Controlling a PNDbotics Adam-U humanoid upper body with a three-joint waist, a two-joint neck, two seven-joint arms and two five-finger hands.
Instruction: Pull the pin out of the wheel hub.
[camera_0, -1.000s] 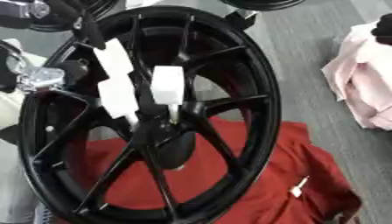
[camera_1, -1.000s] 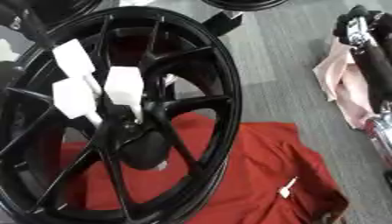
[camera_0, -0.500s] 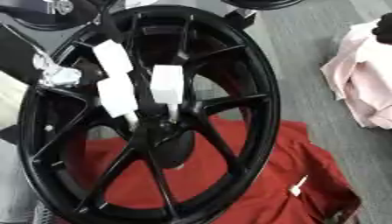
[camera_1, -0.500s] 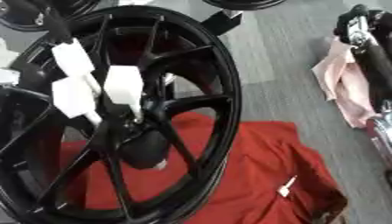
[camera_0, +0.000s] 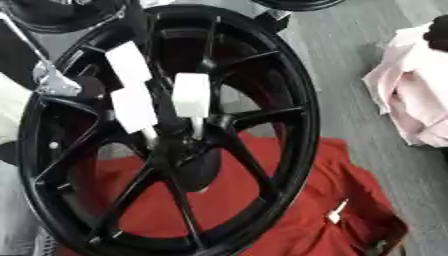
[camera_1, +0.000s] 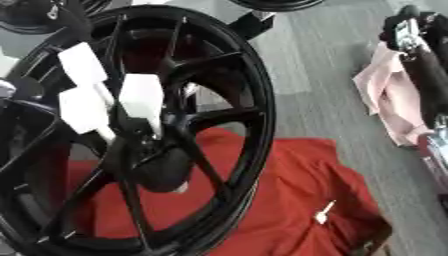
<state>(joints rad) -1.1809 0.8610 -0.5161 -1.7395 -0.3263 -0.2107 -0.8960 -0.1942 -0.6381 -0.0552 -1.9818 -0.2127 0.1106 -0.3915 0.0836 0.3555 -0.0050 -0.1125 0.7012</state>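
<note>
A black spoked wheel hub (camera_0: 289, 115) stands tilted on a red cloth. Three white block-headed pins (camera_0: 191, 95), (camera_0: 133, 106), (camera_0: 129, 62) stick out near its centre (camera_0: 179, 145) on thin metal stems. My left arm shows as a silver joint (camera_0: 52, 82) with black parts at the rim's left side, in front of it; none of its parts touches a pin. My right arm (camera_1: 424, 65), black with a silver piece, rises along the right edge of the right eye view, well away from the wheel.
The red cloth (camera_0: 297, 200) with a small white tag (camera_0: 337, 212) lies under the wheel on a grey floor. A pink cloth (camera_0: 420, 95) is bunched at the right. Parts of other dark wheels (camera_0: 52, 12) show along the top edge.
The silver joint of my left arm has shifted slightly along the rim's left side. The wheel and the three pins stand as before.
</note>
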